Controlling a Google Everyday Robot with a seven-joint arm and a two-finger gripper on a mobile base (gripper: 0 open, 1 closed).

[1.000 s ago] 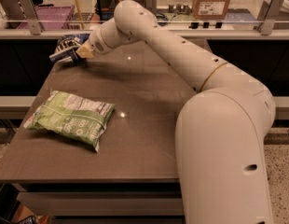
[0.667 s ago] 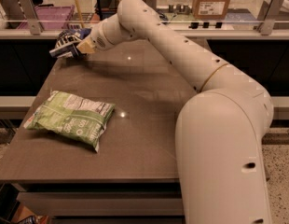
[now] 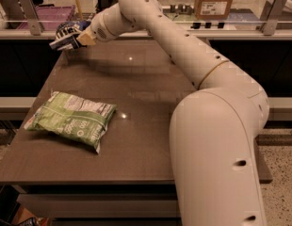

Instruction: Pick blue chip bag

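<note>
The blue chip bag is clear of the table, held in the air just above the table's far left corner. The gripper is there too, its 2 fingers clamped on the bag's right end, the crinkled foil sticking out to the left. The white arm reaches over the table from its near right side. 1 larger green chip bag lies flat on the table near its left edge, well apart from the gripper. Beyond the table's far edge stands a cardboard box.
</note>
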